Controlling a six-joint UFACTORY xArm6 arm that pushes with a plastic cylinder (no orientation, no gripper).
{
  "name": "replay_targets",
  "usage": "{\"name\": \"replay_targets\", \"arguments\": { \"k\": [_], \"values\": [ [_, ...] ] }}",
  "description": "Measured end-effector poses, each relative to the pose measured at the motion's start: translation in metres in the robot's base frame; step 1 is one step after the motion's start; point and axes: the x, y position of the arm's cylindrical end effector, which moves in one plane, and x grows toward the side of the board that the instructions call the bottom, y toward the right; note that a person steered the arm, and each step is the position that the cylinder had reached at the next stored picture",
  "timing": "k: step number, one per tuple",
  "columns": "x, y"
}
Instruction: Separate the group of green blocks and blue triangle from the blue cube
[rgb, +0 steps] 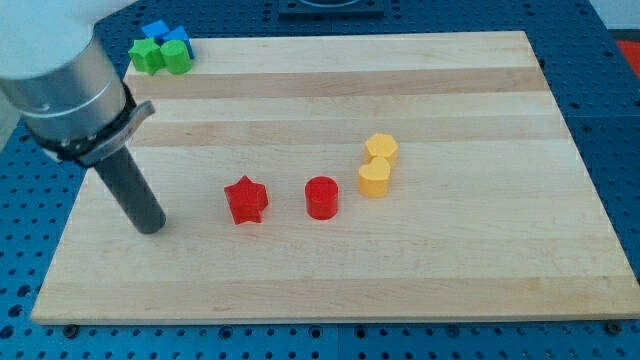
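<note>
A: Bench (450, 80) first. What is it made of?

B: Pale wood in long planks running from the left edge to the right edge, laid on a blue perforated base (610, 150) that shows around all four edges. A dark object sits just past the far edge, too cut off to identify.

A: Where are the blocks for the job?

B: Packed into the far left corner. A green block (149, 57) with a star-like outline touches a rounder green block (177, 59); behind them, at the very edge, sit a blue triangle (154, 31) and a blue cube (178, 42). All four are pressed together, and I cannot tell exactly where one blue piece ends and the other begins.

A: And the arm?

B: There is no gripper to open or close, only a dark rod under a grey metal cylinder. My tip (150, 226) rests on the wood near the left edge, well apart from the corner group.

A: Anything else?

B: A red star (246, 200) just beside the tip, a red cylinder (322, 197) near it, then a yellow heart (374, 179) touching a yellow hexagon-like block (381, 149), around the middle.
</note>
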Motion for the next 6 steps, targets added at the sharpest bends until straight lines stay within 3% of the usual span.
{"name": "replay_targets", "arguments": {
  "k": [3,4,5,6],
  "values": [
    [-0.012,0.109],
    [-0.009,0.075],
    [-0.032,0.008],
    [-0.077,0.003]
  ]
}}
